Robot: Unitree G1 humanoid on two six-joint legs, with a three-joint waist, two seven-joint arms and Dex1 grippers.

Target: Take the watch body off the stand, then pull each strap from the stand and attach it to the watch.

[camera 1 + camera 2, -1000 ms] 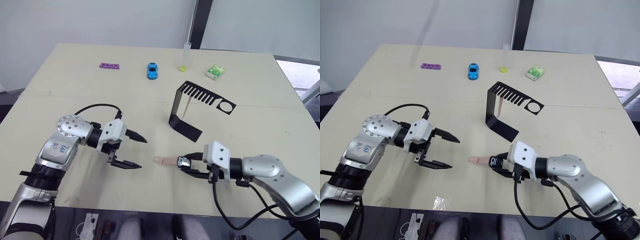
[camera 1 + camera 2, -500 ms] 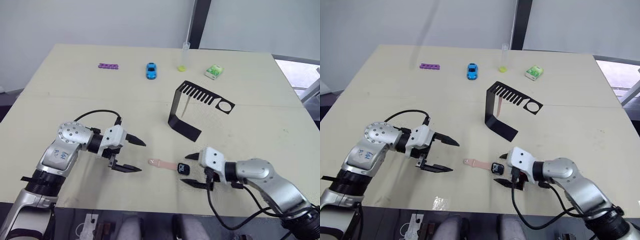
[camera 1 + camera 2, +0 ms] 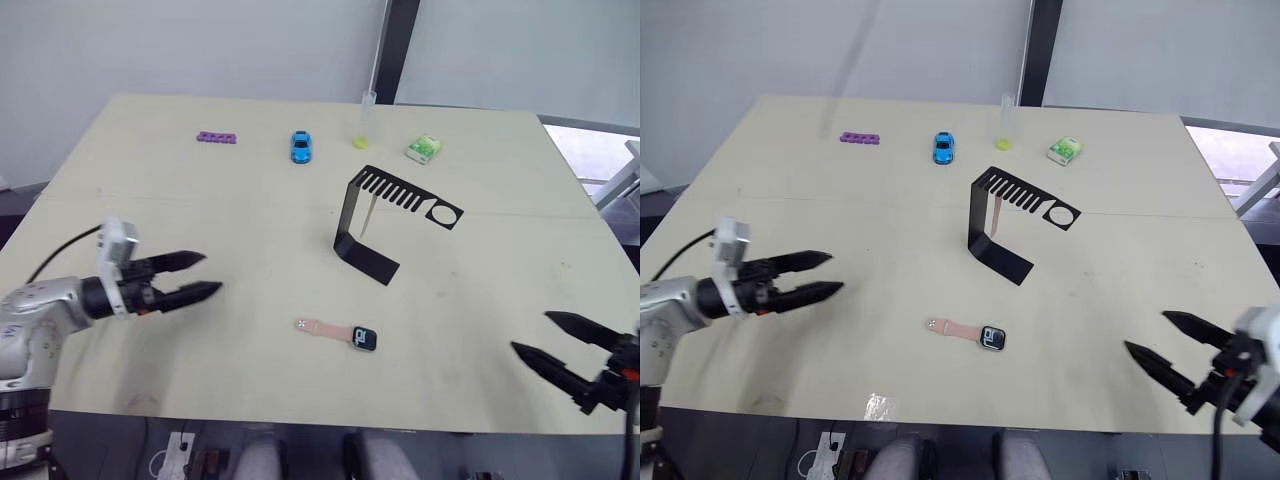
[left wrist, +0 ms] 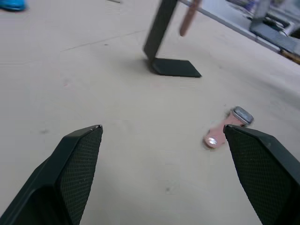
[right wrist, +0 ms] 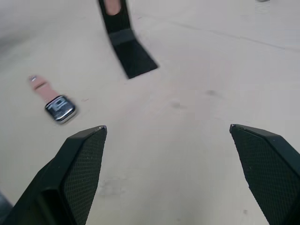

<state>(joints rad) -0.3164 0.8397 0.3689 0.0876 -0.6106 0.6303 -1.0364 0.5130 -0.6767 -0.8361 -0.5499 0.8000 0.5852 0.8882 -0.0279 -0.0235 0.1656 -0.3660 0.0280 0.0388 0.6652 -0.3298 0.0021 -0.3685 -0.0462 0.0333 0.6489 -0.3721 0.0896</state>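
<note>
1. The watch body (image 3: pixel 992 338) lies flat on the worktop (image 3: pixel 890 230), off the stand (image 3: pixel 995 225), with one pink strap (image 3: pixel 955 328) already joined to it. It sits roughly midway between the two claws, well apart from each.
2. The left claw (image 3: pixel 820 276) hovers low over the worktop with its fingers apart and empty; the watch is ahead of its tips and off toward the robot's right.
3. The right claw (image 3: pixel 1170 345) is also spread and holds nothing; the watch lies well ahead of its fingertips, toward the robot's left.
4. The second strap (image 3: pixel 997 213) hangs from the comb-slotted top arm of the stand, beyond the watch from both claws.
5. By my reading, the step in hand is fetching that hanging strap: the body is off and one strap attached, so about half the work is left.
6. The next move likely calls for one claw to reach past the watch to the stand, pinch the thin strap near its free end and draw it out of the slot without tipping the light stand.
</note>
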